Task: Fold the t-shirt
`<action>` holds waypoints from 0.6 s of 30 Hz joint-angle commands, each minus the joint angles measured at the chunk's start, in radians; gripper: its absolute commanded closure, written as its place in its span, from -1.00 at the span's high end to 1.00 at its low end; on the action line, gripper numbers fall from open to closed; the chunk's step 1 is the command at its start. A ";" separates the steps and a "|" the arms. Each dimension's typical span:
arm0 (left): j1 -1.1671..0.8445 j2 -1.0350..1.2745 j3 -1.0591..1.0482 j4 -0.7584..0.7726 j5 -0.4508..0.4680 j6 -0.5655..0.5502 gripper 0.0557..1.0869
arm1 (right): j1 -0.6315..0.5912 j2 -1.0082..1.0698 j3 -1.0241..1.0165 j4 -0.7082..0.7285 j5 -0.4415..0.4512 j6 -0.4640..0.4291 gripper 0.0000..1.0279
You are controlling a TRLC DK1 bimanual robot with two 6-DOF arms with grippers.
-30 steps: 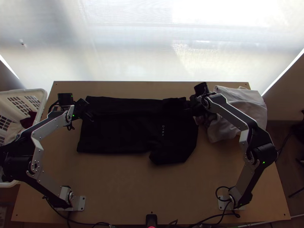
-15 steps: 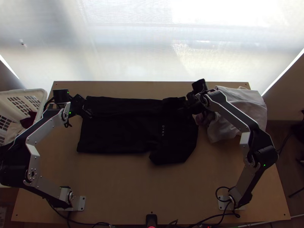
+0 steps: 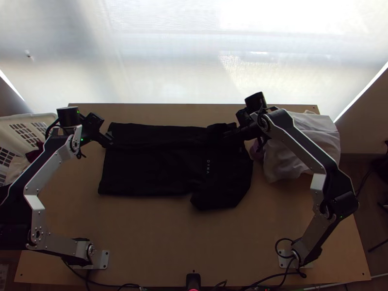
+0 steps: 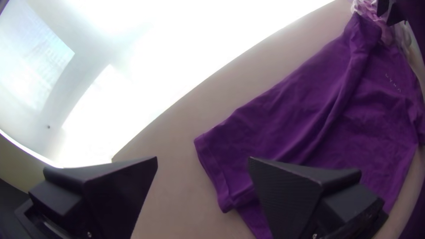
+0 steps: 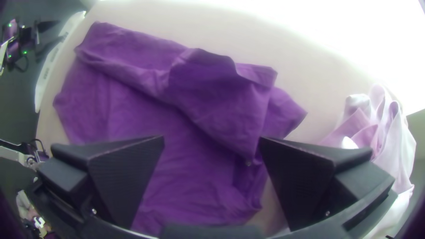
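Clock directions are those of the top view, with twelve at the table's far edge. The shirt [image 3: 150, 169] lies on the table [image 3: 145, 233], a little toward eleven o'clock from the middle. Its hem end points to nine and its collar end to three. The long side at twelve is folded in over the body, wrinkled along the flap, while the sleeve on the near side lies out toward five. Small pale letters run across the chest.

The left gripper [image 3: 109, 140] is at ten o'clock, by the hem's far corner; the left wrist view has its fingers [image 4: 283, 194] spread wide. The right gripper [image 3: 228, 134] is at one o'clock, above the folded side near the collar end, its fingers [image 5: 301, 177] well parted too, with the shirt in view between them.

At two o'clock a white cloth [image 3: 305, 145] sits bunched, just beside the shirt's collar end. The white basket [image 3: 29, 115] stands at nine to ten o'clock, with a dark red cloth [image 3: 33, 155] and a pale cloth [image 3: 17, 169] in it.
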 commanded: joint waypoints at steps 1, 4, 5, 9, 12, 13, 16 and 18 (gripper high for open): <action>0.007 -0.029 0.012 -0.037 0.004 -0.008 0.91 | -0.005 -0.014 0.017 -0.035 -0.049 0.028 0.91; 0.009 -0.051 0.019 -0.051 0.006 -0.006 0.91 | 0.015 -0.040 0.020 -0.044 -0.049 0.022 0.91; 0.009 -0.057 0.027 -0.072 0.015 -0.005 0.91 | 0.024 -0.048 0.020 -0.050 -0.050 0.020 0.91; 0.010 -0.060 0.065 -0.198 0.070 -0.008 0.90 | 0.040 -0.056 0.040 -0.106 -0.095 0.003 0.91; 0.009 -0.065 0.062 -0.219 0.073 -0.011 0.90 | 0.047 -0.112 0.002 -0.017 0.011 -0.006 0.91; 0.009 -0.071 0.059 -0.224 0.073 -0.011 0.90 | 0.057 -0.131 -0.006 0.022 0.046 -0.020 0.91; 0.009 -0.083 0.050 -0.224 0.073 -0.011 0.90 | 0.061 -0.134 -0.001 0.048 0.063 -0.040 0.91; 0.007 -0.085 0.048 -0.224 0.073 -0.011 0.90 | 0.058 -0.114 -0.006 0.048 0.065 -0.041 0.90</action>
